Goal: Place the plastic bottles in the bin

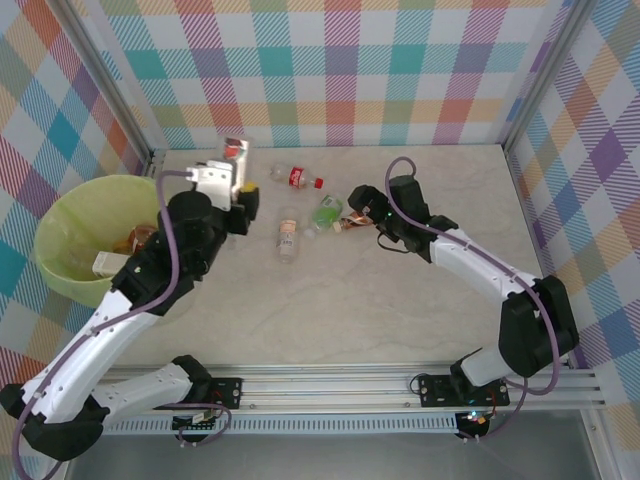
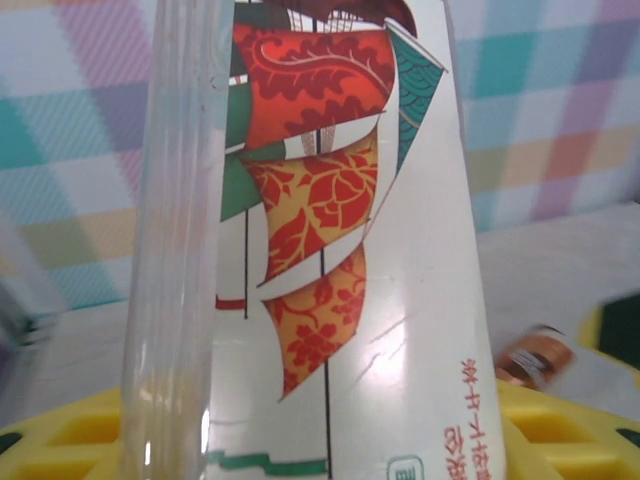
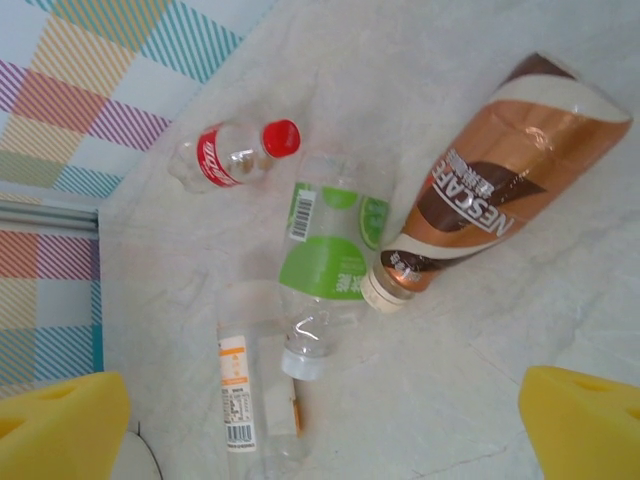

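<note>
Plaid wall panels enclose the pale marbled tabletop [image 1: 400, 300]. I read the left hand [image 1: 238, 172] as pinching the sail-label bottle [image 2: 330, 250] between its yellow pads [image 2: 70, 440], just right of the bin [image 1: 75, 210]. The bin sits at the tabletop's left edge with other bottles [image 1: 108, 262] inside. The right hand [image 1: 352, 208] is spread wide over the brown bottle [image 3: 490, 180]. Beside that bottle lie the green-label bottle [image 3: 330, 250], the red-cap bottle [image 3: 235, 155] and the orange-label bottle [image 3: 240, 400].
</note>
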Tool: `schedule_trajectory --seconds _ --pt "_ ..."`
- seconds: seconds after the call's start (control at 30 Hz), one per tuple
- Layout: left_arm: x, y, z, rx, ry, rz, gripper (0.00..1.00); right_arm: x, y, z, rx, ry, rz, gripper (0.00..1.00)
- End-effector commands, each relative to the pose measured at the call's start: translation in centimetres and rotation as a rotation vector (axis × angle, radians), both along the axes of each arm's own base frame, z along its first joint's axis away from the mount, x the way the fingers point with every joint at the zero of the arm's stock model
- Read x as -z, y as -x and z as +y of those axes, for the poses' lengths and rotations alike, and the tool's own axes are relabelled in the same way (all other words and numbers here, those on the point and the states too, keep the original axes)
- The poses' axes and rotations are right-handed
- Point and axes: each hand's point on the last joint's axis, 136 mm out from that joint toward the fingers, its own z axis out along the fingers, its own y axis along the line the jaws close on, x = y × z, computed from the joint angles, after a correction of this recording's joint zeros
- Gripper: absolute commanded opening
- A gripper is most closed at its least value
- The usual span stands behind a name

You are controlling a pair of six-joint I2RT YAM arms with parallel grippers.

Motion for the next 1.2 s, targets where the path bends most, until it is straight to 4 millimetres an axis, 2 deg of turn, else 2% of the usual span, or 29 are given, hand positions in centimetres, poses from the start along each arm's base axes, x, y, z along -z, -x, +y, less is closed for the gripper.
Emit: schedule_trajectory --seconds 0.0,0.13,0.23,0.33,0.5,0.57,0.63,0.77,0.8,0.83,0.93,1.03,1.17 --pt "-0.5 -0.3 5.8 -0.269 -0.098 0.013 0.0 -0.2 -0.1 0.8 -0.01 -0.035 0.026 1.0" --pt "-2.8 -0.4 11.5 -0.492 -0.049 -0.028 0.0 -0.2 -0.1 1.1 -0.02 -0.041 0.032 1.0" --pt "-2.3 -0.6 16.0 -0.645 0.007 -0.005 0.0 -0.2 0.0 1.1 -0.025 -0.044 0.035 1.0" --pt "-1.9 -0.5 19.4 -0.769 0.038 0.0 0.0 -0.1 0.3 0.9 -0.03 -0.041 0.042 1.0" --pt "-0.5 -0.3 23.2 -0.877 0.14 -0.006 0.0 0.2 0.8 0.5 -0.026 -0.033 0.054 1.0" --pt "0.3 -0.4 24.2 -0.911 0.18 -0.004 0.0 0.3 1.0 0.4 -0.023 -0.032 0.058 1.0" --pt "2.1 -0.9 25.1 -0.927 0.262 0.012 0.0 0.3 1.1 0.3 -0.02 -0.032 0.059 1.0" --pt "5.6 -2.7 24.4 -0.855 0.415 0.113 0.16 -0.1 1.1 0.0 -0.013 -0.021 0.047 1.0" --pt "6.2 -3.1 23.9 -0.828 0.439 0.131 0.32 -0.2 1.0 -0.2 -0.007 -0.013 0.044 1.0" --pt "6.5 -3.2 23.6 -0.812 0.459 0.139 0.54 -0.2 1.0 -0.3 -0.009 -0.005 0.039 1.0" --pt "6.3 -2.6 22.7 -0.761 0.491 0.128 0.86 -0.3 0.6 -0.8 -0.008 0.033 0.035 1.0" --pt "5.5 -1.3 21.9 -0.718 0.5 0.104 1.0 0.1 -0.2 -1.8 0.031 0.074 0.044 1.0" --pt "5.0 0.4 20.4 -0.647 0.501 0.131 1.0 0.8 -1.6 -3.5 0.086 0.108 0.056 1.0"
